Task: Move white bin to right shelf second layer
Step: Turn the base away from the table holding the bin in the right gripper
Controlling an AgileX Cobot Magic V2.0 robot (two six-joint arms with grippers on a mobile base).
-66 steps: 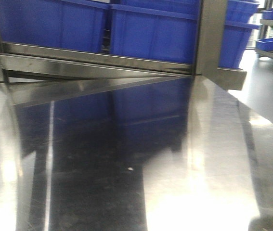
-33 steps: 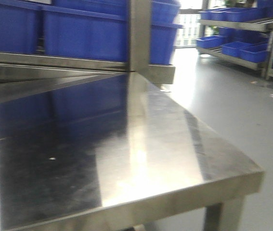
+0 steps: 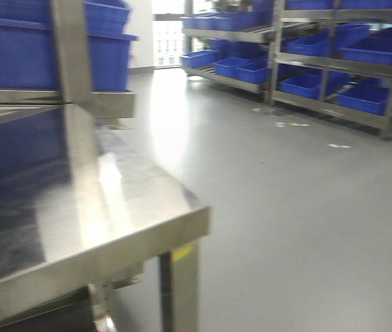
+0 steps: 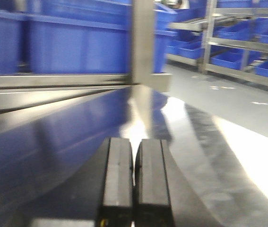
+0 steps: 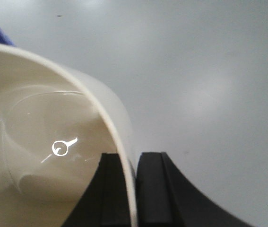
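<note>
The white bin point(image 5: 44, 118) fills the left of the right wrist view, glossy cream inside, hanging over grey floor. My right gripper point(image 5: 133, 158) is shut on its thin rim, with one finger inside the wall and one outside. My left gripper point(image 4: 134, 142) is shut on nothing, just above the steel table point(image 4: 209, 142). Neither gripper nor the bin shows in the front view. Steel racks point(image 3: 276, 62) stand across the floor at the right. I cannot tell which of their levels is the right shelf second layer.
The steel table's corner point(image 3: 182, 221) juts into the front view at lower left. Behind it a shelf with a steel post point(image 3: 71, 48) holds large blue crates point(image 3: 16, 55). Grey floor point(image 3: 285, 207) lies between the table and the racks, which hold more blue crates point(image 3: 306, 45).
The front view has swung to the right. The table and its blue crates slid to the left edge, and the open floor and the far racks came into view.
</note>
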